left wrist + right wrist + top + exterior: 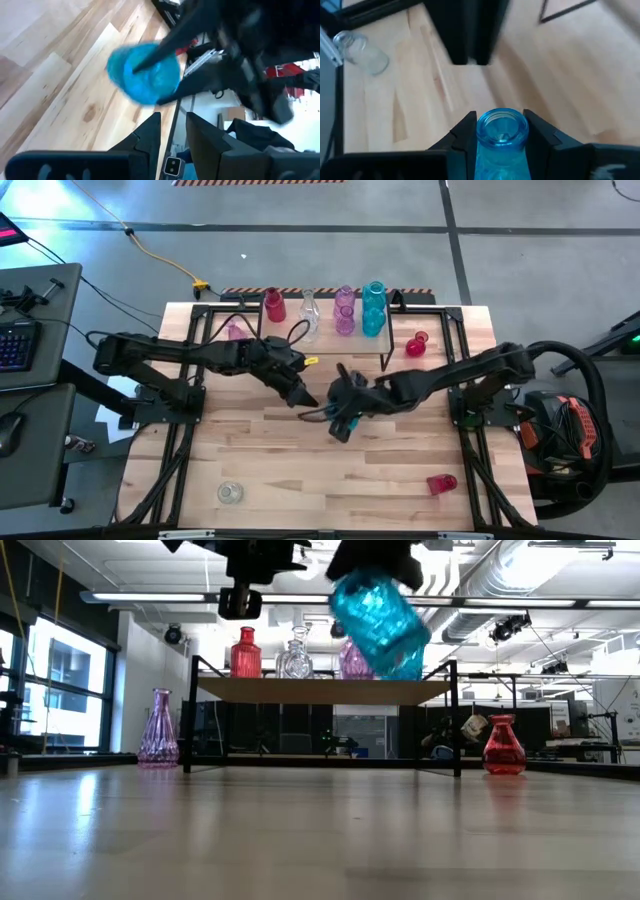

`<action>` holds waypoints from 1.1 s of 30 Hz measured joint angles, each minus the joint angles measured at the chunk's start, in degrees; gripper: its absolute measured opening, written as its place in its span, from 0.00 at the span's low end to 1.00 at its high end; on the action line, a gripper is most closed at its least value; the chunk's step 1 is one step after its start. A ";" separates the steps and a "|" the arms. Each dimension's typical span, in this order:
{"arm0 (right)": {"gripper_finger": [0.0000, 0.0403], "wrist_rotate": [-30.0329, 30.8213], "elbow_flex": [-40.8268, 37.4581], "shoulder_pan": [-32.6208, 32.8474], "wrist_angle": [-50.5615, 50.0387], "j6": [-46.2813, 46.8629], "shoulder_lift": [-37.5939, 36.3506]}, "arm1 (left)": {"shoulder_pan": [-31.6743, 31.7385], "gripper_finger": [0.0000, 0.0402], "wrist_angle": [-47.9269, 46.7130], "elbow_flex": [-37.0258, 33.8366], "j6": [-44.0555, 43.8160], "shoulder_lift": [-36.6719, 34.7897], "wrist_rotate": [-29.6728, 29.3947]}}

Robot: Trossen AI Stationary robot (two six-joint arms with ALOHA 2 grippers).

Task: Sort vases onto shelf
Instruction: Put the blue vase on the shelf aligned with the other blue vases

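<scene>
My right gripper (345,418) holds a teal blue vase (380,625) in the air above the middle of the table, in front of the shelf (320,690). My left gripper (300,392) hovers just to its left, fingers (152,132) a narrow gap apart with nothing between them. On the shelf stand a red vase (274,305), a clear one (308,315), a purple one (344,310) and a teal one (373,308). My right gripper pinches the teal vase's neck (501,131), just under the rim, between its two fingers, one on each side. The fingers slant down from the table's right side. The vase hangs below them, tilted, mouth up, its body (385,630) lifted clear of the table.
A pink-purple vase (158,730) stands on the table left of the shelf, and a red one (503,745) stands to its right. Another red vase (441,483) lies near the front right, and a clear vase (230,493) stands near the front left.
</scene>
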 joint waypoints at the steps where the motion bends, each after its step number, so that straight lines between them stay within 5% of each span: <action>1: 0.23 0.73 0.00 -0.27 -0.56 -0.69 -1.33 | 0.03 0.21 0.42 0.00 0.58 -0.26 0.00; 12: 0.23 9.09 0.04 -5.50 -3.39 -8.34 -16.18 | 2.78 0.21 4.43 0.00 4.63 -1.03 -0.92; 33: 0.23 15.72 0.04 -13.49 -6.68 -27.75 -42.19 | 10.58 0.21 4.46 0.00 4.69 -1.67 -0.02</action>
